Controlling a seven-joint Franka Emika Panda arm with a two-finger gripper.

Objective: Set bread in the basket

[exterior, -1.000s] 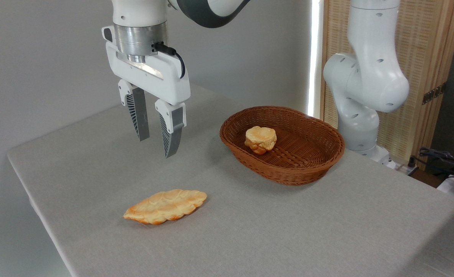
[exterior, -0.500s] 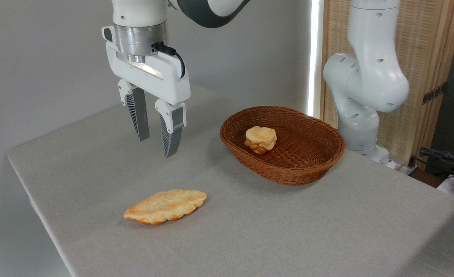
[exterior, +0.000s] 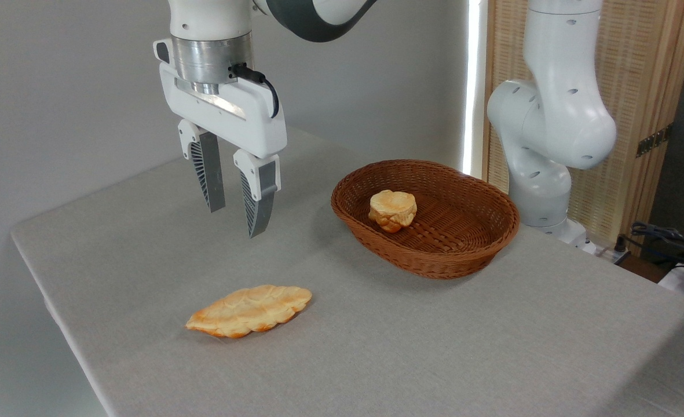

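The bread [exterior: 249,310], a flat golden leaf-shaped pastry with browned edges, lies on the grey table near its front left side. My gripper [exterior: 236,222] hangs open and empty well above the table, behind and slightly left of the bread, fingers pointing down. The oval brown wicker basket [exterior: 463,255] stands to the right, at mid-table.
A small round bun [exterior: 392,209] sits inside the basket toward its left end. The arm's white base [exterior: 544,174] rises just behind the basket at the table's back right. Cables lie at the far right edge. The table's left edge [exterior: 46,289] runs close to the bread.
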